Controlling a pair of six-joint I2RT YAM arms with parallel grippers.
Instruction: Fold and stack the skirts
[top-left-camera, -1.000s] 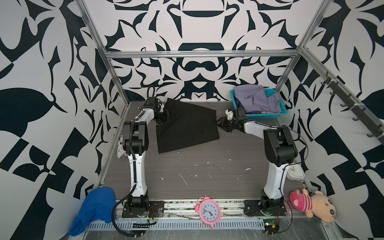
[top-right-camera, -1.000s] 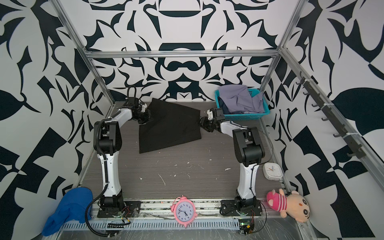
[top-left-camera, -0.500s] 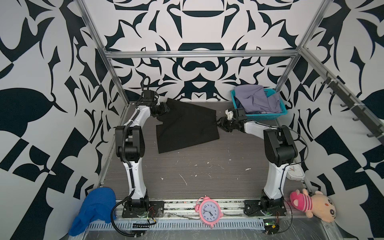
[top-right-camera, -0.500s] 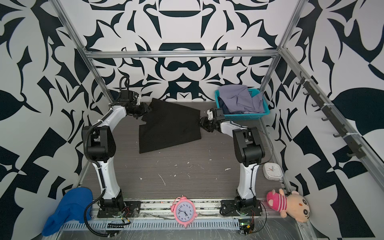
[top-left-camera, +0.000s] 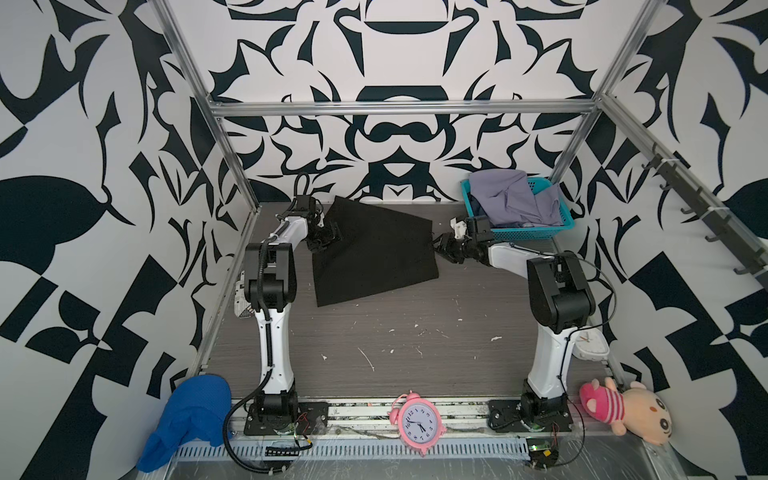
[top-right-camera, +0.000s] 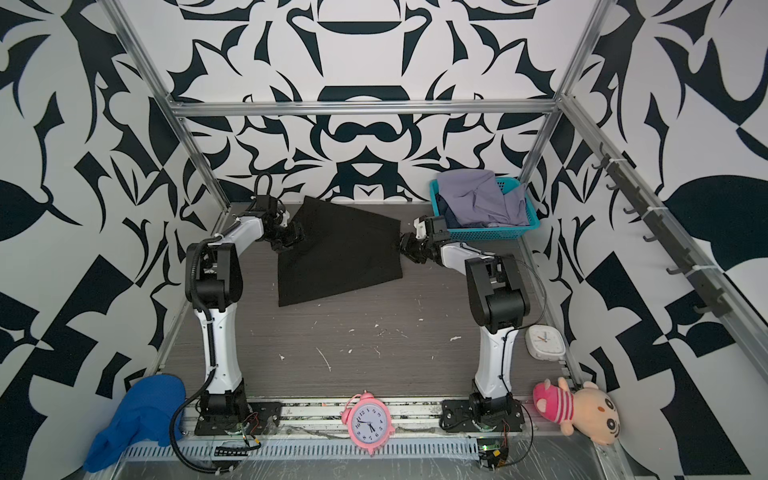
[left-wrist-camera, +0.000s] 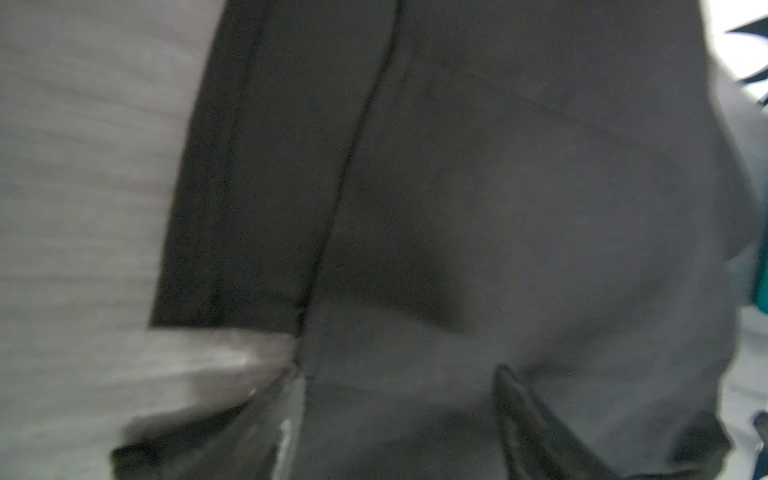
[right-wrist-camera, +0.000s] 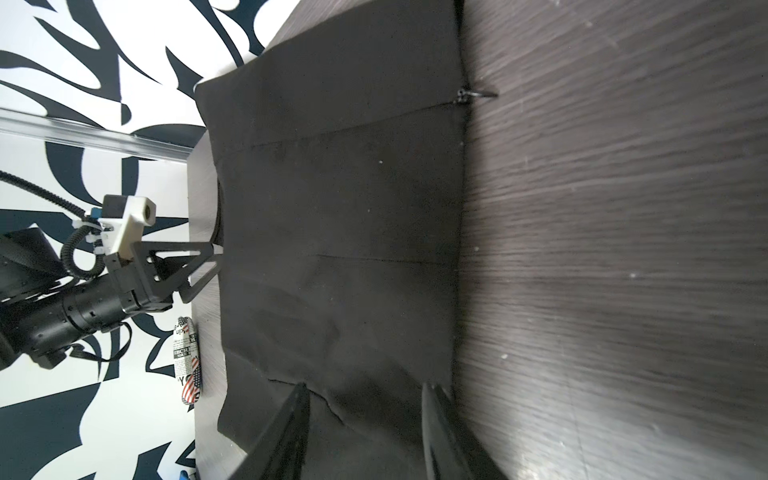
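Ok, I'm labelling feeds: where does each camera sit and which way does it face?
Top views: high in front, facing down toward the back wall; both whole arms show.
Left wrist: on the left arm, close over the black skirt, blurred; one finger shows.
Right wrist: on the right arm, facing across the skirt to the left pincer; right pincer shows.
Shared: the black skirt, everywhere.

Plain black skirt (top-left-camera: 374, 249) at frame centre on grey-brown wood-grain worktop (top-left-camera: 395, 332). In teal basket (top-left-camera: 524, 235), upper right, lavender-grey skirt (top-left-camera: 509, 199). Pink clock (top-left-camera: 417, 424) bottom centre; bold black-and-white pattern on walls (top-left-camera: 83, 124).
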